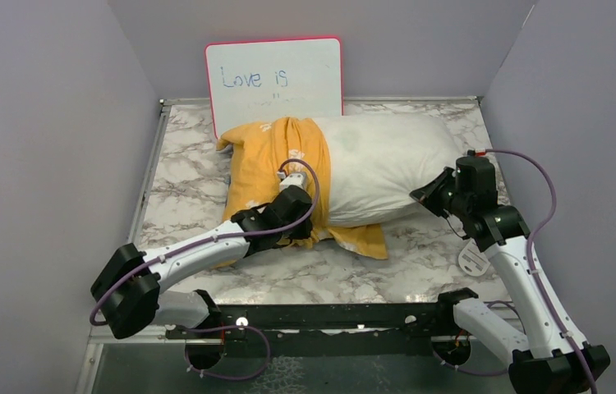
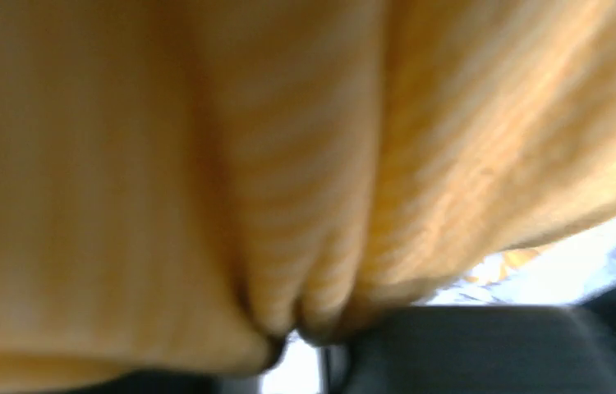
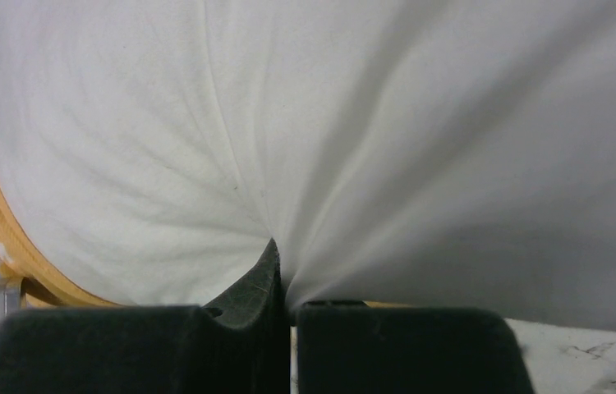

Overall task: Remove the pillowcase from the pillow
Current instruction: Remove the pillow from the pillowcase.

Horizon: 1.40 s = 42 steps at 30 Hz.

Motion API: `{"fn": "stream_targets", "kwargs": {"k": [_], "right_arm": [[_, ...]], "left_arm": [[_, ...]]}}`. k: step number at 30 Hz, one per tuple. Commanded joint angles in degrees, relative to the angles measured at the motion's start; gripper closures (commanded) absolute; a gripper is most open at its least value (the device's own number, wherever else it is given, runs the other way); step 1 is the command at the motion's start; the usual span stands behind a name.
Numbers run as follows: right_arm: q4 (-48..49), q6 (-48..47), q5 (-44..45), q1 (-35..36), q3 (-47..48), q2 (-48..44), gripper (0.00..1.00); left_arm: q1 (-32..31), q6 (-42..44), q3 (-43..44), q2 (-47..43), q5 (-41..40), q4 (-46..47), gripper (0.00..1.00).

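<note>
The plump white pillow (image 1: 387, 160) lies across the back of the marble table. The yellow-orange pillowcase (image 1: 276, 160) is bunched over its left end, with a corner trailing at the front (image 1: 362, 240). My left gripper (image 1: 295, 182) rests on that bunched cloth. In the left wrist view blurred orange pillowcase (image 2: 206, 164) fills the frame, and its folds converge into my left gripper (image 2: 296, 332), which is shut on them. My right gripper (image 1: 421, 195) is at the pillow's front right. In the right wrist view it (image 3: 284, 271) is shut on a pinch of white pillow (image 3: 329, 123) cloth.
A pink-framed whiteboard (image 1: 274, 82) reading "Love is" leans on the back wall behind the pillow. A small white slotted disc (image 1: 473, 258) lies by the right arm. Grey walls close in the table (image 1: 181, 197) on the left, back and right.
</note>
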Motion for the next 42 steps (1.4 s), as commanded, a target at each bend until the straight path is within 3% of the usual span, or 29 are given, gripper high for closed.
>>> {"fn": "stream_targets", "kwargs": {"k": [1,3,10,15,16,18,20,31,39,42], "right_arm": [[3.27,-2.04,2.88,-0.12,2.66,-0.07,0.99],[3.05,-3.10,4.30,-0.12,3.21,0.30,0.99],[2.90,-5.31,9.96,-0.12,5.12,1.14,0.99],[3.34,-6.05,10.26,-0.12,6.29,2.91,1.00],[3.42,-6.11,10.04,-0.12,6.35,3.15,1.00],[3.76,-6.22,10.02,-0.12,5.95,3.12,0.99],[4.03,-6.24,11.36,-0.12,5.24,2.67,0.99],[2.69,-9.76,22.01,-0.12,2.04,1.01,0.99],[1.03,-11.76,24.15,-0.12,2.04,1.26,0.99],[0.35,-12.87,25.14,-0.10,1.94,0.43,0.99]], "left_arm": [[-0.15,-2.13,-1.01,-1.94,-18.56,-7.27,0.88],[-0.08,-2.94,-3.89,-5.98,-21.53,-8.97,1.00],[0.10,-6.49,-10.55,-16.63,-24.15,-16.45,1.00],[0.14,-6.56,-11.87,-22.14,-21.72,-18.26,0.99],[0.10,-5.04,-11.73,-23.00,-20.16,-17.31,0.90],[0.14,-1.95,-10.65,-24.14,-16.73,-15.08,0.61],[0.14,0.34,-8.53,-24.86,-13.89,-13.80,0.49],[0.14,7.99,8.08,-25.49,-10.37,-13.68,0.21],[0.37,8.83,14.10,-15.98,-9.91,-16.49,0.14],[4.27,10.61,16.96,-13.34,-9.39,-17.87,0.09]]}}
